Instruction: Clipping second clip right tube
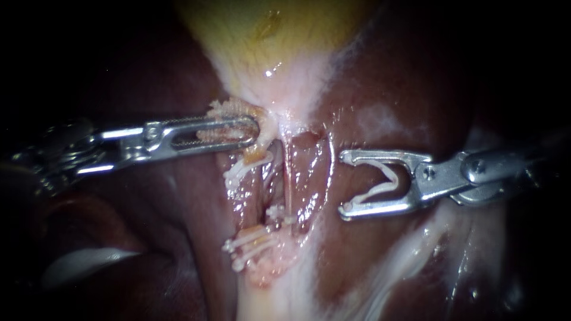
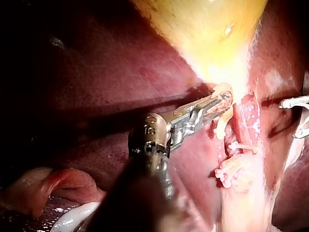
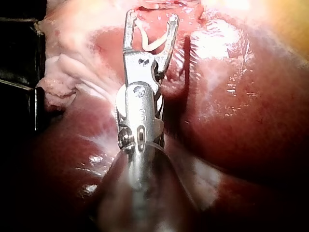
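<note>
The pale yellow gallbladder (image 1: 267, 35) narrows to a white neck. My left instrument (image 1: 254, 129) is shut on frayed tissue at that neck, also seen in the left wrist view (image 2: 226, 100). Below it runs the thin reddish right tube (image 1: 287, 175), with a small white clip (image 1: 277, 213) near its lower end. My right instrument (image 1: 345, 184) has its jaws wide apart, holding a white V-shaped clip (image 1: 380, 181) between them. It stays to the right of the tube, not touching it. The right wrist view shows the same loaded jaws (image 3: 151, 18).
Dark red liver (image 1: 416, 77) surrounds the dissected pocket. The left tube carries a white clip (image 1: 245, 169) high up and two more clips (image 1: 250, 245) lower down. A white tissue band (image 1: 285, 297) runs toward the view's lower edge.
</note>
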Tool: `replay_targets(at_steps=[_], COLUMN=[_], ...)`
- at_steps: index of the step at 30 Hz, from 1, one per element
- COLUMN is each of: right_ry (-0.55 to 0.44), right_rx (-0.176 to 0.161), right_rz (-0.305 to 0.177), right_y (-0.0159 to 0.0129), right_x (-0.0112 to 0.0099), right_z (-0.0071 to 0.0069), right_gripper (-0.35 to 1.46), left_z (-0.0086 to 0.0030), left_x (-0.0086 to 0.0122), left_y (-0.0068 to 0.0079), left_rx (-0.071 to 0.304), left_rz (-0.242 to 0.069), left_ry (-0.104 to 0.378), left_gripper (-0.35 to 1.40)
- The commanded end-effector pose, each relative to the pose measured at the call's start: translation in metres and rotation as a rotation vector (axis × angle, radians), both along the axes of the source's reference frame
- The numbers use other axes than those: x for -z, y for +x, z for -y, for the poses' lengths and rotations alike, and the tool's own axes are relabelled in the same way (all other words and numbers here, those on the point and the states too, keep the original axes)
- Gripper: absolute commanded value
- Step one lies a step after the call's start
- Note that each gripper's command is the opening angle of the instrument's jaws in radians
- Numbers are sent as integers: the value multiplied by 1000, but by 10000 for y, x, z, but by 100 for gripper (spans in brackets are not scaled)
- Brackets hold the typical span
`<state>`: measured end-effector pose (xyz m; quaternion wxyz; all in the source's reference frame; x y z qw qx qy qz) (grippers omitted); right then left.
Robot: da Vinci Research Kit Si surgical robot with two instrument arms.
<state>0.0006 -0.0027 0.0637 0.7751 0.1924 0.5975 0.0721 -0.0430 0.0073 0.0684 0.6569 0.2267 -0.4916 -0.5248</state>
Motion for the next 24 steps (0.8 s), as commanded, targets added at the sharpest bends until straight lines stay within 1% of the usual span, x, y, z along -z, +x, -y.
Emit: replay_targets(at_steps=[1,5,6,8,10,12,13,17,20,24], right_ry=[0,0,0,0,0,0,0,1,1,-4], right_rx=[-1,-1,-1,-1,-1,-1,-1,1,1,3], right_rz=[0,0,0,0,0,0,0,-2,-1,-4], right_y=[0,0,0,0,1,1,1,1,1,4], right_x=[0,0,0,0,0,0,0,0,0,0], right_z=[0,0,0,0,0,0,0,0,0,0], right_gripper=[49,49,49,49,49,49,49,49,49,49], left_z=[0,-2,-4,-6,-10,-15,-16,-26,-28,-27], left_x=[0,8,12,21,32,43,46,64,70,71], left_y=[1,7,11,18,28,39,42,63,70,69], left_rx=[0,-3,-7,-1,4,20,20,43,53,53], left_rz=[0,3,6,1,-7,-4,-4,1,3,0], left_ry=[0,4,7,10,15,21,16,4,4,-1], left_gripper=[-11,-11,-11,-11,-11,-11,-11,-10,-10,-10])
